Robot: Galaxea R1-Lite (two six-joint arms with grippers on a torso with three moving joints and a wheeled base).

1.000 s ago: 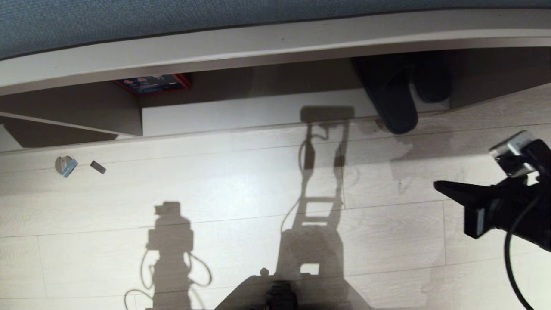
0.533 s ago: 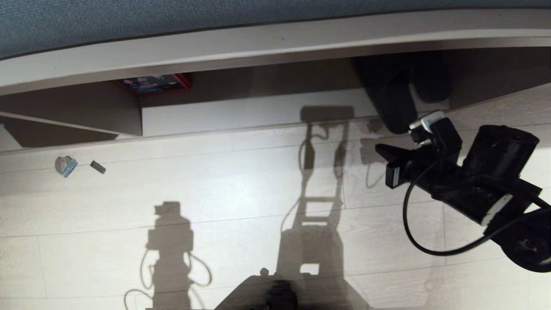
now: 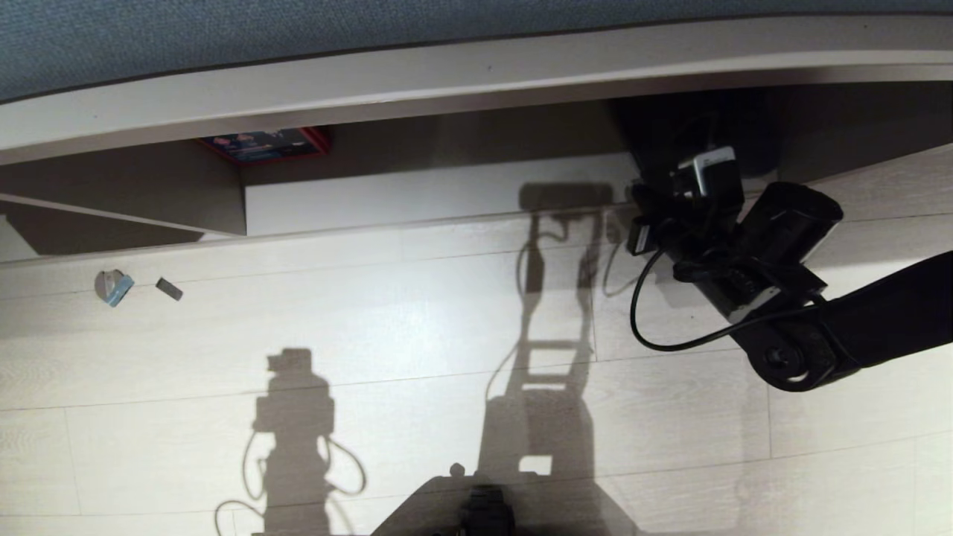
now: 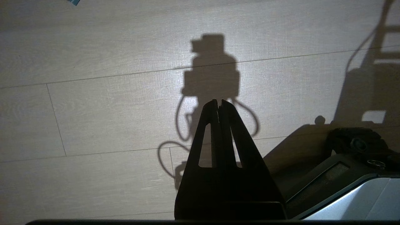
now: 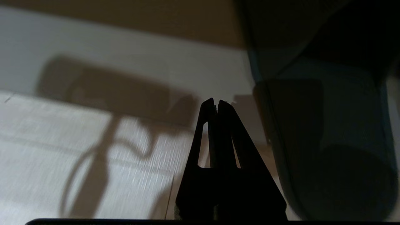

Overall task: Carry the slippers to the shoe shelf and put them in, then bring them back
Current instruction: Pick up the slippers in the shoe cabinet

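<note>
The shoe shelf (image 3: 447, 195) is a low cubby with a pale base board, and a small red box (image 3: 264, 144) sits by its upright panel. The dark slippers (image 3: 655, 145) lie in its right part, with one toe end over the board's front edge, largely covered by my right arm. In the right wrist view that slipper (image 5: 328, 140) fills the side beside the fingers. My right gripper (image 3: 635, 195) (image 5: 216, 101) is shut and empty, just left of the slipper's near end, over the board's edge. My left gripper (image 4: 218, 101) hangs shut over bare floor.
Two small scraps (image 3: 114, 286) (image 3: 169, 289) lie on the pale plank floor at the left. The shelf's upright panel (image 3: 223, 197) stands far left of the slippers. My own base (image 3: 484, 514) is at the near edge. A grey-blue surface (image 3: 298, 30) tops the shelf.
My right arm has swung from the right edge forward and left, up to the slipper at the shelf's front. Its fingers stayed shut. The left arm and the slippers have not moved.
</note>
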